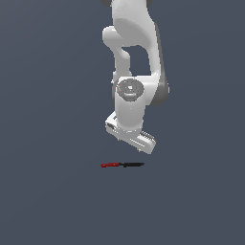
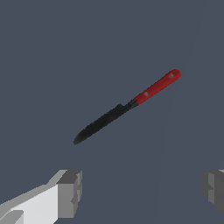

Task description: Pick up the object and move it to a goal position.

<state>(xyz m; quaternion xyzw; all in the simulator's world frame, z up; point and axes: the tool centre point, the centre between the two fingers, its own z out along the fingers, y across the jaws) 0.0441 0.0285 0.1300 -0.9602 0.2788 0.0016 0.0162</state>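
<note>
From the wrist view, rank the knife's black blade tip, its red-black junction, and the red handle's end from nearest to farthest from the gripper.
1. Black blade tip of the thin red-and-black knife: closest to the open gripper, toward its pale finger.
2. Red-black junction: the knife's middle.
3. Red handle end: farthest.

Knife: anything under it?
Only the bare grey floor shows around the knife, which lies flat. The open gripper hangs apart from it. The strip beneath the knife is covered.

Object (image 1: 122, 164) lying flat on the floor, just below the hand (image 1: 136, 143), not touching
</note>
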